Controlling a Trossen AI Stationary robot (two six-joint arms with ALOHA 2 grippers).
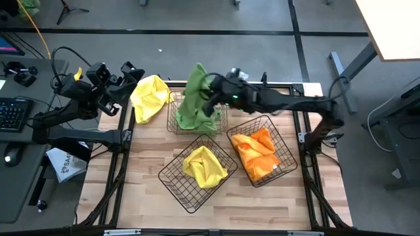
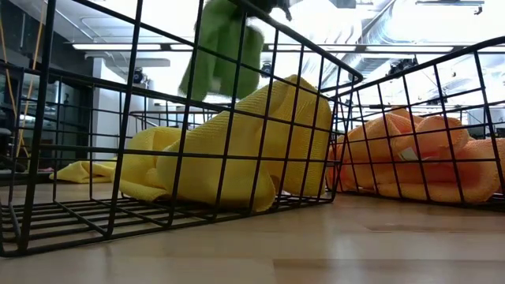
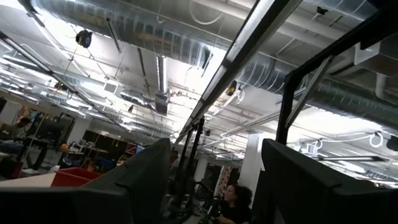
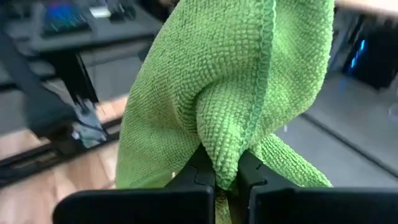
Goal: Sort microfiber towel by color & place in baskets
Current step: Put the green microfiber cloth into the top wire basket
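Observation:
My right gripper reaches in from the table's right and is shut on a green towel above the far basket. The near basket holds a yellow towel. The right basket holds orange towels. Another yellow towel lies loose on the table's far left part. My left gripper is open, raised beside that loose towel and pointing upward at the ceiling. My right gripper pinches a bunched fold of the green towel, with a hemmed edge running through it, between its two fingertips. The fingers come from the table's right. The towel hangs from the hold, and its lower part is in the air above the far basket.
The three wire baskets stand close together in the table's middle and right. Bare wood shows on the near left. A keyboard and desk gear sit beyond the left edge. A person shows far off in the room.

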